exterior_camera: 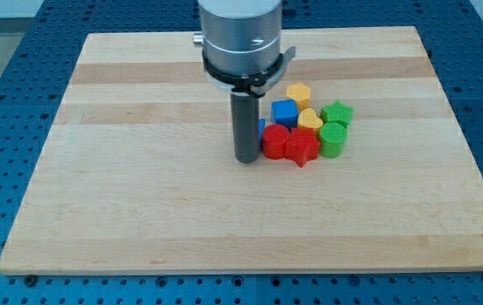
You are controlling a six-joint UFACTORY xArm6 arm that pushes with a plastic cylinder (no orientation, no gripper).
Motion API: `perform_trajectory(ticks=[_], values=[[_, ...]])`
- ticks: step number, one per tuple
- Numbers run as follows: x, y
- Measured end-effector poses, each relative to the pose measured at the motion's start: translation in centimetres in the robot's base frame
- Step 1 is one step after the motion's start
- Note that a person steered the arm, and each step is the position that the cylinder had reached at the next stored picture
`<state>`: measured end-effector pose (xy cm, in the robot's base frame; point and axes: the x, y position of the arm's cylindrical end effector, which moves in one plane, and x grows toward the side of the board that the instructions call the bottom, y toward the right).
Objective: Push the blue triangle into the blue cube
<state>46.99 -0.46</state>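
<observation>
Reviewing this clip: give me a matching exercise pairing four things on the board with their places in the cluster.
Things:
1. yellow hexagon
2. blue cube
3. red star
4. my tip

Places:
A. at the cluster's left edge, beside the red cylinder
B. top of the cluster
C. bottom of the cluster
D. below-left of the yellow hexagon

Pairs: 1-B, 2-D, 3-C, 4-A

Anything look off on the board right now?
Nothing damaged or tipped. The blocks sit bunched together right of my tip. The blue triangle is almost wholly hidden behind the rod, only a sliver showing, left of the blue cube.
</observation>
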Motion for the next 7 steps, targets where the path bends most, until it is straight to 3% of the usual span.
perform_trajectory(ticks=[1, 3, 7], values=[[0.0, 0.2], [0.0, -4.7], [-2.2, -1.9]])
